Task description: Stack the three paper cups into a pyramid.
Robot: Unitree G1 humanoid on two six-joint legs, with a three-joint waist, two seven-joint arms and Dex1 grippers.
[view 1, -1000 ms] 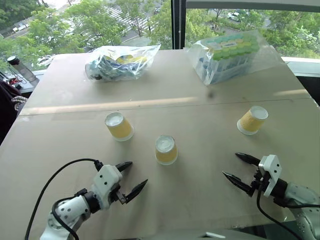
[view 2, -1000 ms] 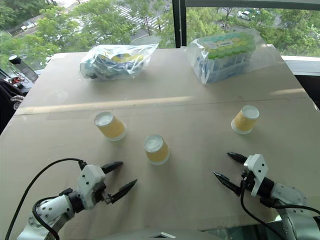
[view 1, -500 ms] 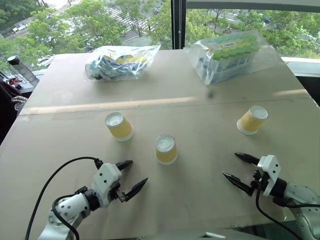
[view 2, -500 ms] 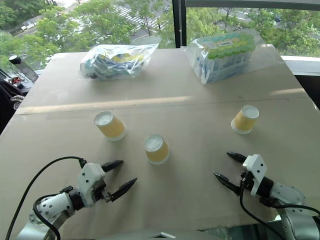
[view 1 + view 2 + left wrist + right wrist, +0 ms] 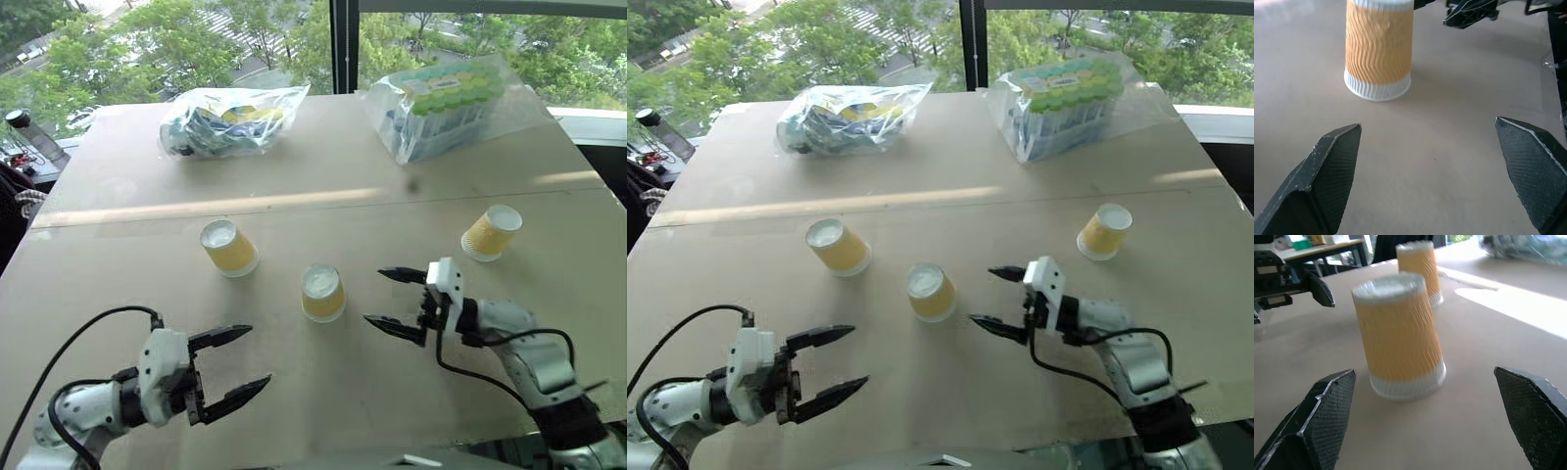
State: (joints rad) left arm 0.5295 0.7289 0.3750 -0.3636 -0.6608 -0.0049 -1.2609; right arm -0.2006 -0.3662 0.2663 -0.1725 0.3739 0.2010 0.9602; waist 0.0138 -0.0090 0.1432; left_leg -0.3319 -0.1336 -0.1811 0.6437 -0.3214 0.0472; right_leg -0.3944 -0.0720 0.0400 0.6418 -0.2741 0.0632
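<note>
Three yellow paper cups stand upside down and apart on the brown table [image 5: 323, 411]: one at the left [image 5: 228, 246], one in the middle [image 5: 322, 292], one at the right [image 5: 489, 233]. My right gripper [image 5: 392, 298] is open just right of the middle cup [image 5: 1399, 341], pointing at it, with nothing between its fingers. The left cup [image 5: 1420, 269] shows behind it in the right wrist view. My left gripper [image 5: 235, 361] is open near the table's front left, facing the middle cup [image 5: 1378, 46] from a distance, empty.
Two clear plastic bags of packaged goods lie at the table's far side, one at the left [image 5: 230, 119] and one at the right [image 5: 451, 103]. Windows rise behind the table's far edge. A black cable [image 5: 69, 348] loops over the table by my left arm.
My right gripper has swung left and risen, from the front right of the table to just beside the middle cup. My left gripper has lifted a little and drawn back leftward. The cups have not moved.
</note>
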